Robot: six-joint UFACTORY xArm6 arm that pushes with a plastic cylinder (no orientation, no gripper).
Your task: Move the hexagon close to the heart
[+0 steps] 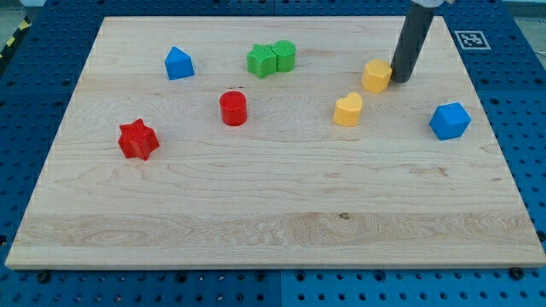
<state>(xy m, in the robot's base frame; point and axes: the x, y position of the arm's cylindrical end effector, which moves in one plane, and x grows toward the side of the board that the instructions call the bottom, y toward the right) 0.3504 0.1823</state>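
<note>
The yellow hexagon (375, 75) lies at the view's upper right of the wooden board. The yellow heart (347, 110) lies just below and to the left of it, a short gap apart. My tip (399, 80) is at the end of the dark rod, right beside the hexagon's right side, touching it or nearly so. The rod rises toward the view's top edge.
A blue cube (450, 120) sits at the right. A green star (262, 60) and a green cylinder (284, 55) touch at the top middle. A blue house-shaped block (178, 63), a red cylinder (233, 108) and a red star (138, 140) lie to the left.
</note>
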